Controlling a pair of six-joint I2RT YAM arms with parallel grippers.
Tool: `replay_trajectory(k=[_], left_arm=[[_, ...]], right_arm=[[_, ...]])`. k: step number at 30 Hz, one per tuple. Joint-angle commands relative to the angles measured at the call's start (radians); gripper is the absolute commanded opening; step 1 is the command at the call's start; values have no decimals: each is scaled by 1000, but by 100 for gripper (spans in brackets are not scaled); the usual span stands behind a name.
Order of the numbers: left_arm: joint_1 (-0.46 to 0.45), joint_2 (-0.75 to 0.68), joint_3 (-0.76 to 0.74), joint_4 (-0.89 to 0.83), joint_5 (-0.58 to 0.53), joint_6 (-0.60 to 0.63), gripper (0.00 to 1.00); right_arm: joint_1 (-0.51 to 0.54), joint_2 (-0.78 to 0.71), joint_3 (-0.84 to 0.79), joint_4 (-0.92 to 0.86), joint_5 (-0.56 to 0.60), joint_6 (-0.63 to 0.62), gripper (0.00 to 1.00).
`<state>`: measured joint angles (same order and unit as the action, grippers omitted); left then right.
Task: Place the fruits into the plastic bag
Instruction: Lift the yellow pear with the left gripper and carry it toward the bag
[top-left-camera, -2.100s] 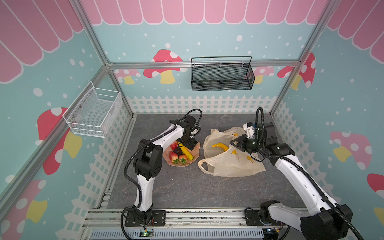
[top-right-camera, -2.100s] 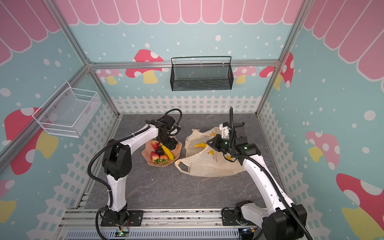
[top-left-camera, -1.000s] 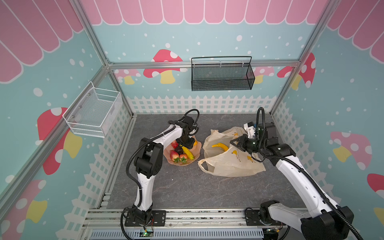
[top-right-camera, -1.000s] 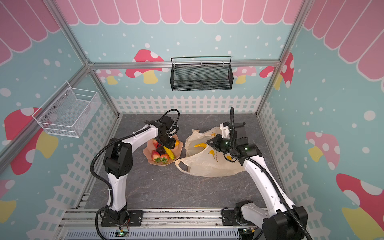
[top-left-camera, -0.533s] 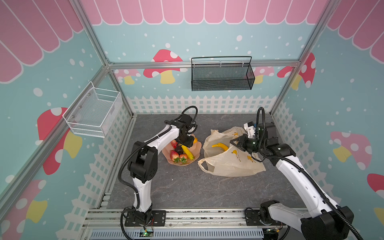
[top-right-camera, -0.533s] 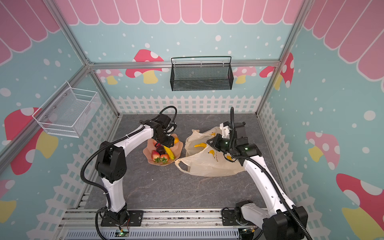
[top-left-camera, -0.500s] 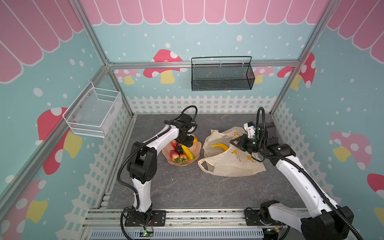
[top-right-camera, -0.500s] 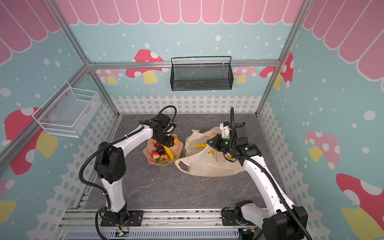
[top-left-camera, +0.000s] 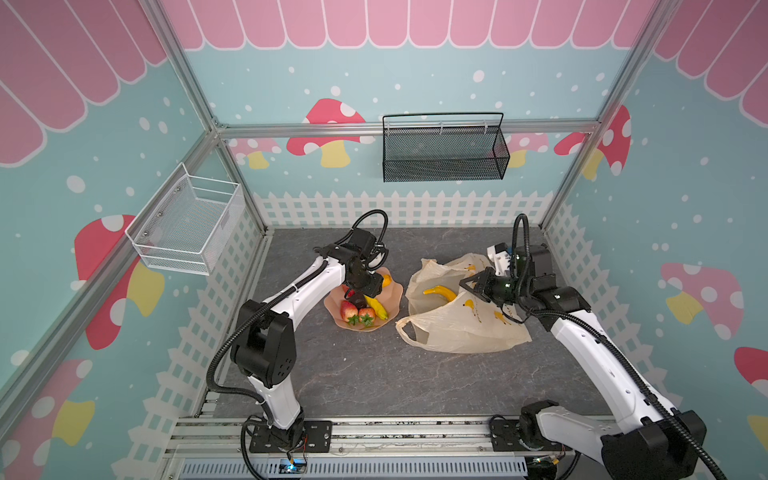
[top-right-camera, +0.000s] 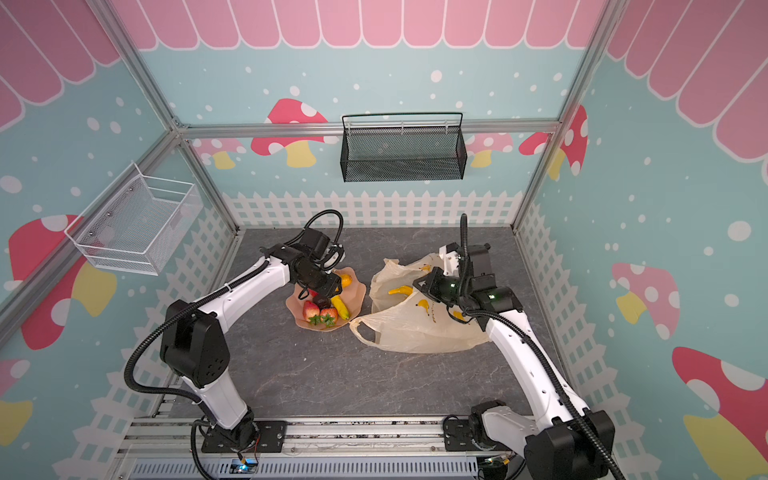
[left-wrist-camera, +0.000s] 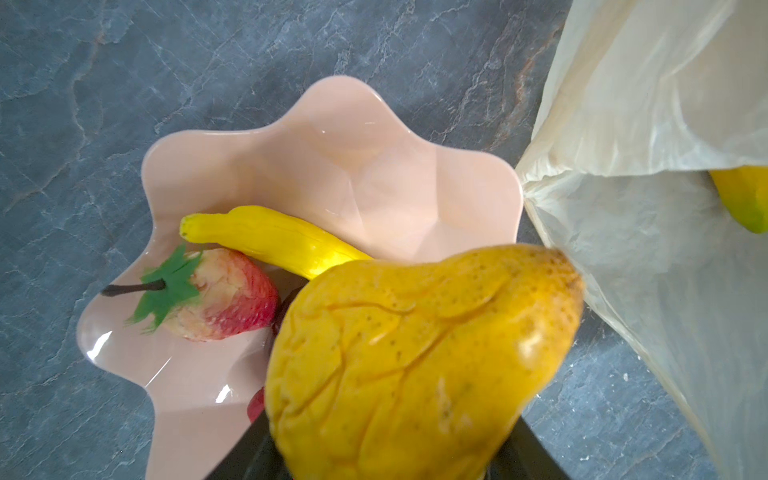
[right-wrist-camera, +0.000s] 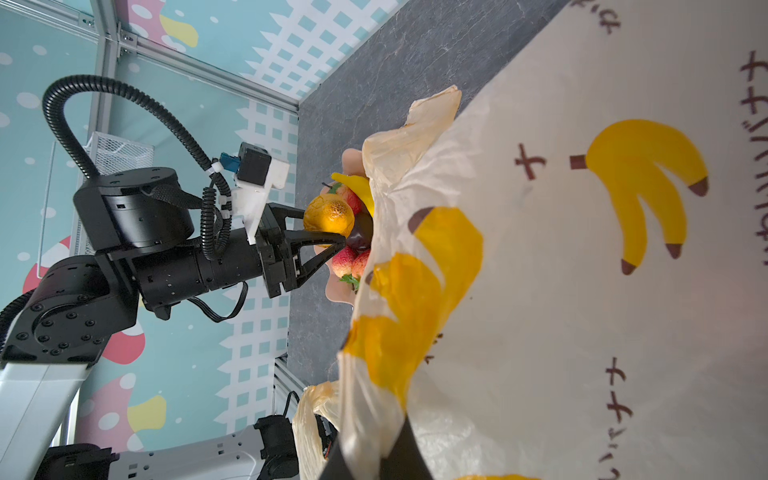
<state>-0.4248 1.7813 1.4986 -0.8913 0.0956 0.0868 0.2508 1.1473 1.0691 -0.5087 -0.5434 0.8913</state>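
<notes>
The left gripper (right-wrist-camera: 328, 226) is half closed around the pear (left-wrist-camera: 415, 361), one dark finger (left-wrist-camera: 245, 457) on each side of the fruit. It holds the pear over the dish (left-wrist-camera: 374, 166). Under the gripper a banana (left-wrist-camera: 270, 241) and a strawberry (left-wrist-camera: 224, 299) lie in the dish, and a dark piece (right-wrist-camera: 359, 237) sits just past the fingertips. Whether the pear touches the dark piece cannot be told. In both top views this gripper (top-left-camera: 365, 289) (top-right-camera: 322, 286) hangs above the pile, and two strawberries (top-left-camera: 357, 311) lie on the side nearer its arm's base. The bag (top-left-camera: 465, 328) lies just beside the left gripper, toward the other arm, with its mouth facing the dish. The right gripper (top-left-camera: 467, 287) is closed tight on the bag's upper edge and holds the mouth raised and open. A second banana (top-left-camera: 440, 292) lies inside the bag just ahead of that gripper's tips. The rest of the bag spreads flat on the table (top-left-camera: 374, 374) beneath the gripper, one loop handle reaching toward the dish.
</notes>
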Motion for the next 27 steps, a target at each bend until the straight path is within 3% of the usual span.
replay_trajectory(k=[1, 11, 19, 27], left_arm=[[3, -54, -25, 26, 29, 32, 48], [-46, -167, -106, 26, 72, 137, 44], [-208, -154, -108, -11, -29, 170, 43], [-330, -92, -67, -12, -44, 183, 43]], right_arm=[[4, 3, -1, 15, -9, 3, 0], [4, 1, -7, 15, -9, 0, 0], [5, 9, -6, 12, -20, -14, 0], [4, 7, -6, 13, -24, -13, 0]])
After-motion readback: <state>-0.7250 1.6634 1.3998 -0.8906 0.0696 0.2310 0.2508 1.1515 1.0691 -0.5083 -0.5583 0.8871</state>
